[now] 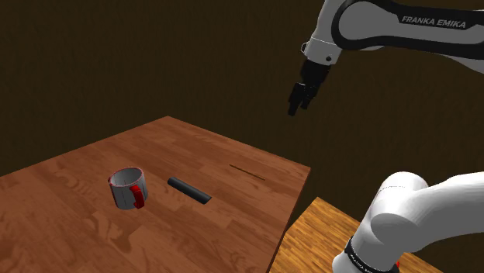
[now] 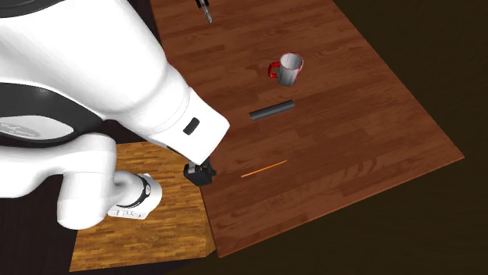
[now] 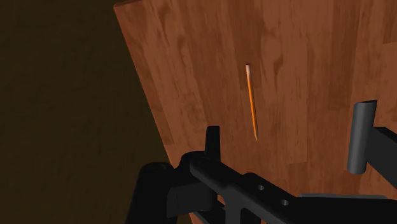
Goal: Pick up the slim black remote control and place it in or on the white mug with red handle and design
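The wooden table [image 1: 93,240] is spreading out below and ahead of the gripper, while the white arm [image 1: 372,23] is reaching from the lighter wooden stand [image 1: 318,233] and holding the black gripper [image 1: 295,107] high in the air, over the table's edge nearest the stand. Its fingers [image 3: 213,145] are standing wide apart with nothing between them, so the hand is released and empty. The white mug with the red handle [image 1: 126,188] is sitting farthest out from the gripper, its mouth facing up as far as I can tell. The slim black remote [image 1: 189,190] is lying flat on the table between the gripper and the mug, just short of the mug but not touching it, and well below and ahead of the open fingers. Its long axis is running roughly parallel to the orange pencil [image 1: 248,171], which is lying almost straight beneath the gripper, so I judge the hand is needing to travel out past the pencil, descend, and set its fingers across the remote's narrow width. Nothing is standing in the path; the pencil is lying well apart from the remote. A small dark thing [image 2: 205,9] is lying far off beyond the mug, too small to name.
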Available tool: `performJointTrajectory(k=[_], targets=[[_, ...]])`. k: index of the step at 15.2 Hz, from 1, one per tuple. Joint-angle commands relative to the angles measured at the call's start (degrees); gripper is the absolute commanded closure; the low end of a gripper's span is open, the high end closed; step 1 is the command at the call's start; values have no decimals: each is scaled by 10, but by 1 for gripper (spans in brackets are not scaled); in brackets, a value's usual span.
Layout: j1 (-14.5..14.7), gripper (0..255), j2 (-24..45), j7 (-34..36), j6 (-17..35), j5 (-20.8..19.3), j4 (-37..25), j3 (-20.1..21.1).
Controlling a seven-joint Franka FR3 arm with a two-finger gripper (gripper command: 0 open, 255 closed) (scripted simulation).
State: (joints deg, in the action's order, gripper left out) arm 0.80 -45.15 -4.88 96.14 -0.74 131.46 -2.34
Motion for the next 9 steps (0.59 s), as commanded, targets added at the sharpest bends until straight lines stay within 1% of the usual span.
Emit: performJointTrajectory(k=[1,9], targets=[[0,0,0,0,0,0,0,0],[26,0,107,45,100,33,18,48]])
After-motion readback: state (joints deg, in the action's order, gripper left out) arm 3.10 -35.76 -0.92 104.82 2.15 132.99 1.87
